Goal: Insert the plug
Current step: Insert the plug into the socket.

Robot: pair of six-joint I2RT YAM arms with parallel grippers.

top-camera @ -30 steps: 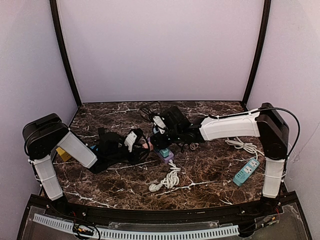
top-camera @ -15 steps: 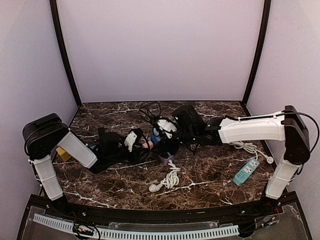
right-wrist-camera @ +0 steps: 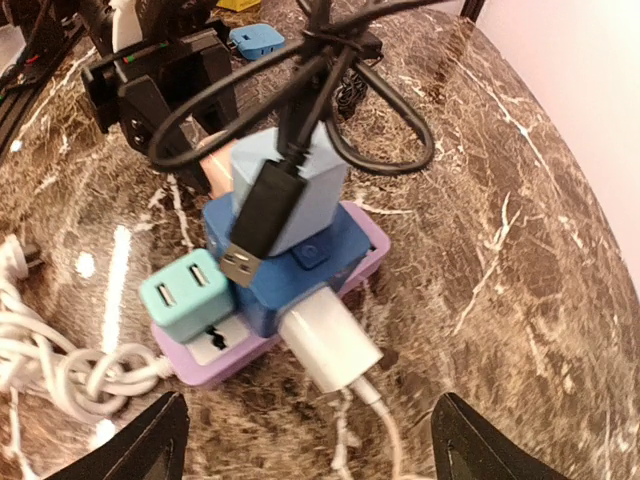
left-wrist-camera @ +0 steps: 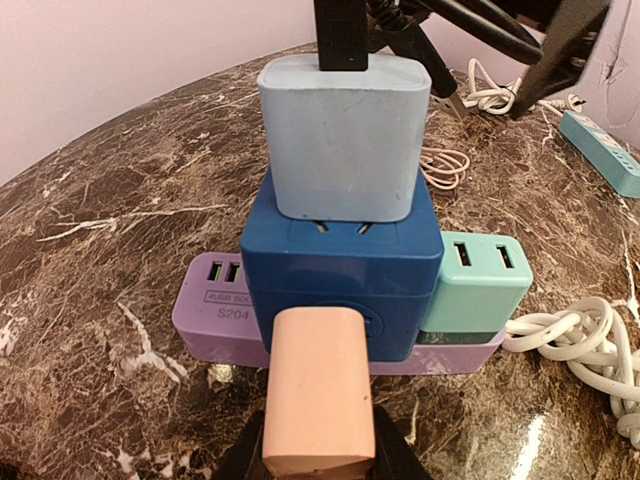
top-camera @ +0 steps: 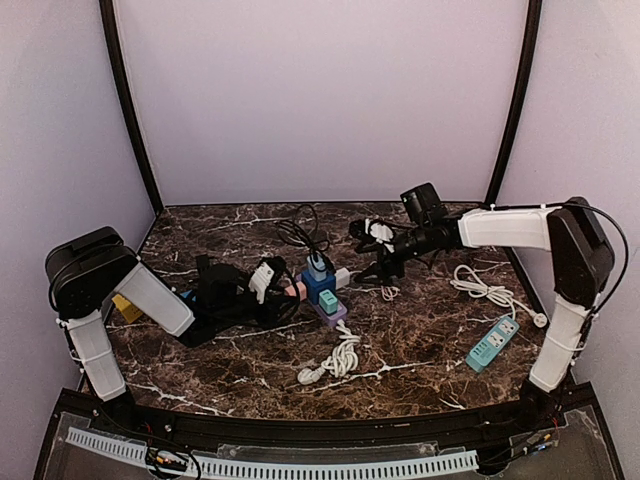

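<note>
Left pincer (top-camera: 287, 290): clamped on peach plug (left-wrist-camera: 318, 390)
Right pincer (right-wrist-camera: 318, 450): fingers wide apart, well clear of strip
Purple strip (left-wrist-camera: 215, 318): just beyond left pincer, printed "4USB", "S204"

Purple USB strip (left-wrist-camera: 212, 312): label "4USB SO…" partly hidden, "S204" beneath.

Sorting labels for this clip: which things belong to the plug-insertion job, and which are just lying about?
Job: light blue charger, blue adapter cube, purple power strip, peach plug in the left tool.
Lying about: teal power strip, coiled white cable, teal USB charger, yellow object.
</note>
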